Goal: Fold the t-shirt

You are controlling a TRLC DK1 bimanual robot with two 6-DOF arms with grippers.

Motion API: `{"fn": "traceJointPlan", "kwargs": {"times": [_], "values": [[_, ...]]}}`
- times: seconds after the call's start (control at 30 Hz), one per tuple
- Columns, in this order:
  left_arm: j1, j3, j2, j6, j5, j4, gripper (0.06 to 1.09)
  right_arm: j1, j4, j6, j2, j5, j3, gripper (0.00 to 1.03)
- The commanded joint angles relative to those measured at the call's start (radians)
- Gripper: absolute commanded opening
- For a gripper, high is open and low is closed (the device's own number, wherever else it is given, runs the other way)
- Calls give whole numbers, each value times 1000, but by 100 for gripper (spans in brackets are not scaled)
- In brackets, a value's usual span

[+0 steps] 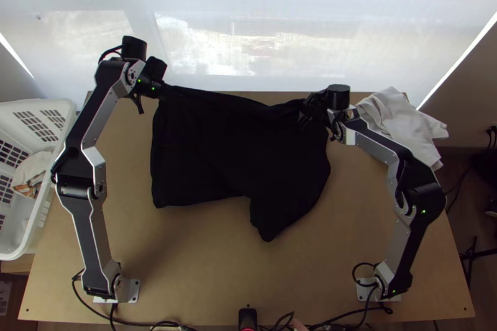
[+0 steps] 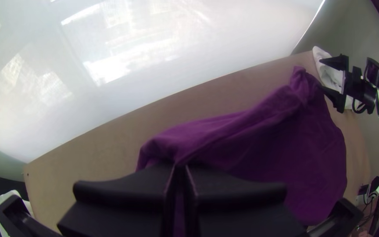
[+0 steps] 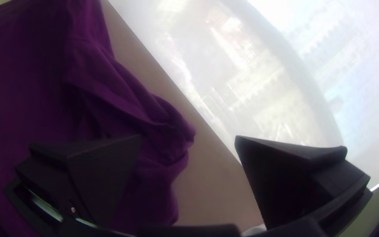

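Bench (image 1: 199, 256) carried dark shirt (image 1: 236, 145), laid mostly flat, one lobe jutting to near side, prob. a sleeve or loose end. Fabric looked light, limp, soft, w/ no stiffness to hold a crease; near hem would likely trail and ruck if dragged fast. No breakage risk, just slip & wrinkles. Far edge was rucked up, approx. a thick roll, so a deep bite there seemed best, all layers, not just top one. L gripper (image 2: 180, 169) was at far L corner, fingers pinching shirt. R gripper (image 3: 188, 140) was at far R corner, fingers spread, bunched cloth v. near; best hold = that bunch. White cloth (image 1: 407, 123) lay just beyond, poss. snag.
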Motion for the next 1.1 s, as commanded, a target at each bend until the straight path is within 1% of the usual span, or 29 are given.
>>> {"fn": "traceJointPlan", "kwargs": {"times": [0.0, 0.17, 0.57, 0.8, 0.97, 1.0, 1.07], "values": [[0, -2, -3, -4, 0, 5, 9, 2, 40, -36, 39, -22, 27, 98], [3, -2, 4, -4, 0, 10, 9, 19, 40, -51, 73, -28, 56, 98], [18, 4, 33, 22, 0, 27, 9, 63, 46, -45, 76, -28, 29, 97], [17, 25, 56, 23, 0, 34, 9, 83, 64, -47, 114, -28, 64, 96], [18, 25, 63, 23, 0, 36, 9, 86, 86, -51, 151, -28, 101, 83], [18, 25, 65, 22, 0, 36, 9, 86, 86, -51, 155, -28, 110, 78], [18, 25, 66, 22, 0, 36, 9, 86, 86, -51, 165, -28, 124, 60]]}}
